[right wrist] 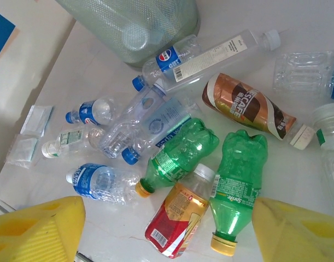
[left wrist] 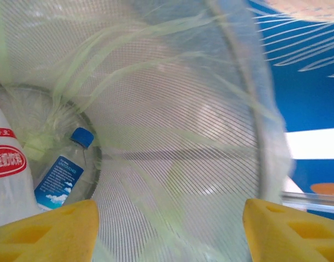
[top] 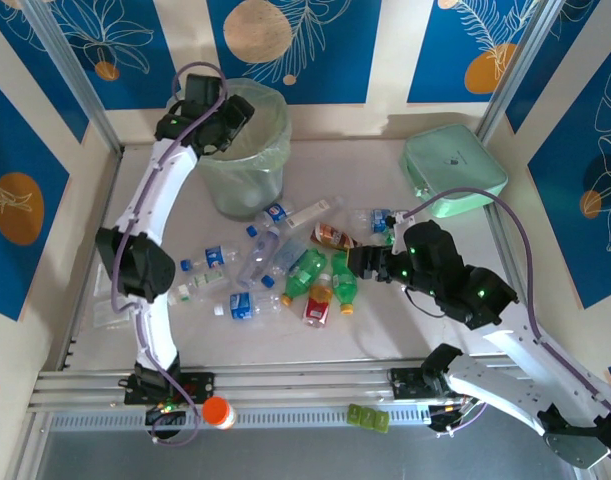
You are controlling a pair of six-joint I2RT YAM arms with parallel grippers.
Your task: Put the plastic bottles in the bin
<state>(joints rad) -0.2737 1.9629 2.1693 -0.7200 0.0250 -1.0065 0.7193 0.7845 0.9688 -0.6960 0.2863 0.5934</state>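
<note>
Rails (top: 285,385) edge a pale table (top: 385,330) holding plastic bottles (top: 305,272), floral walls (top: 365,40) behind.

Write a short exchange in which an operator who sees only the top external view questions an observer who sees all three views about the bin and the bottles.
Operator: The left hand is at the bin. Is anything inside it?
Observer: Yes. A blue-capped bottle lies at the bottom, beside a bottle with a red label.
Operator: Is that hand carrying anything?
Observer: No. Its yellow fingers stand apart with nothing between them.
Operator: What lies just ahead of the right hand?
Observer: A red-and-gold bottle with a white cap, lying between a green Sprite bottle and a second green bottle.
</note>
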